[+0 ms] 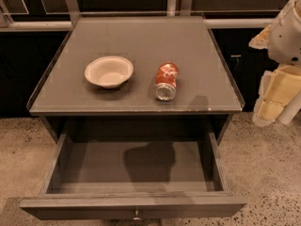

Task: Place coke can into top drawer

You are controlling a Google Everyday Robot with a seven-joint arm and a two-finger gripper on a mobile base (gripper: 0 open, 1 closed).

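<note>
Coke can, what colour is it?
Coke can: red-orange with white swirls, camera view. Gripper at right edge.

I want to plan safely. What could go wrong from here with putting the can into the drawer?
1. The can lies on its side, silver end frontward; a nudge may roll it toward the bowl.
2. The pincer is right of the table, away from the can; a sideways reach might push it.
3. The open drawer lies below the table's front edge; the can could strike that edge going down.
</note>
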